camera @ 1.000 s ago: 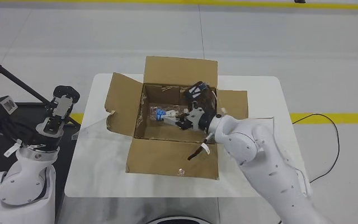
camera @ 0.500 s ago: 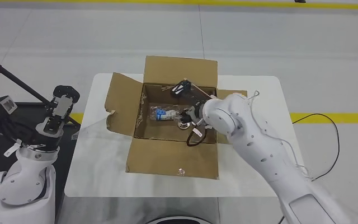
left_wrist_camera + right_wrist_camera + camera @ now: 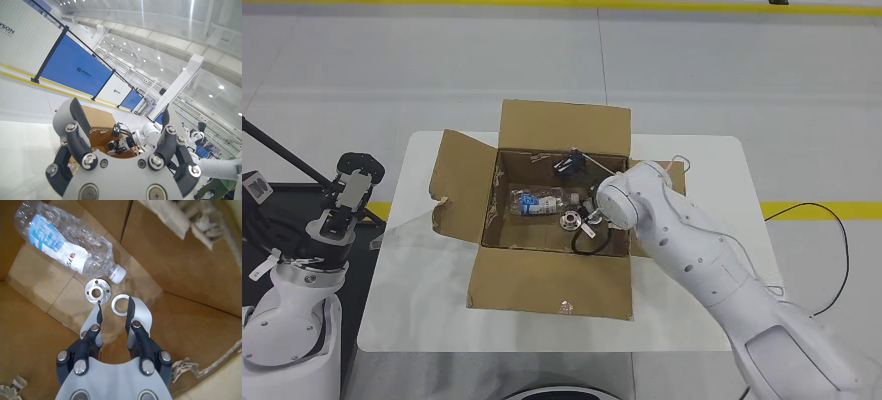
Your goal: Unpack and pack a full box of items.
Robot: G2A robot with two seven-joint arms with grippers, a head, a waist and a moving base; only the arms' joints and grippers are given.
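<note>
- Right tool (image 3: 114, 303): inside the box (image 3: 547, 282), pointing down at the floor of the box. Its jaws are spread partway, with nothing between them.
- Left tool (image 3: 121, 108): held off beyond the left edge of the tabletop (image 3: 422, 300) and aimed upward. Its jaws are spread wide and hold nothing.
- Box position: on the tabletop with all flaps folded outward.
- Box contents:
  - A clear plastic bottle (image 3: 64, 247) lies on its side.
  - A metal disc (image 3: 88, 293) with bolt holes lies flat just beside the bottle's cap.
  - A thin metal ring (image 3: 119, 313) lies flat just beside the disc.
- Tool-to-part relation: one right fingertip lines up with the ring's edge and the other sits near the disc's rim. Whether either fingertip touches metal cannot be told.
- Step in hand (judgement): this looks like the unpacking phase, with the approach aimed at the ring. Three items are inside the box and none lie on the tabletop, so little of the unpacking appears done.
- Next move (judgement):
  - Centre the jaws across the ring's band, clear of the disc.
  - Lower the tool until one fingertip enters the ring's opening, then press the jaws together.
- Caution: the ring is thin and lies flush on the cardboard, so it may slide or slip out. Confirm the grip before lifting.
</note>
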